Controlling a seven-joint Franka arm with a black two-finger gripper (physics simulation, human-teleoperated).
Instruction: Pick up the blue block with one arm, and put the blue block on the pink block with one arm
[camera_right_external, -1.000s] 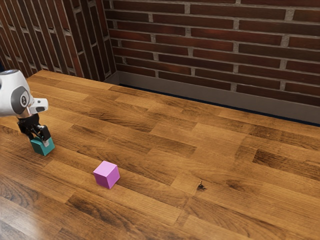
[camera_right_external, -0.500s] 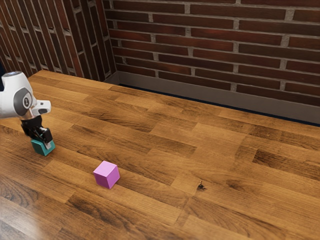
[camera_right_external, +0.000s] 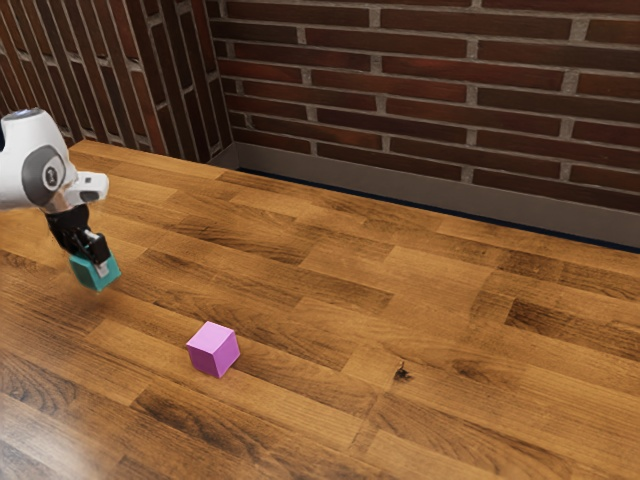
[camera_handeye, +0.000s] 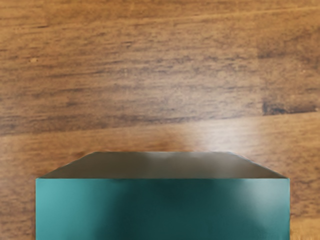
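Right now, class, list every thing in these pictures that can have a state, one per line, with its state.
blue block: held in the gripper, tilted, clear of the table.
gripper: shut on the blue block, above the table.
pink block: resting on the table, nothing on top, apart from the blue block.

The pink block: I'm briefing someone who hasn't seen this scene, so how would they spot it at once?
Start at the wooden table before the brick wall and look to the exterior view's lower left. A cube sits alone on the boards: the pink block, the only pink thing, unlike the blue block gripped in the pincer.
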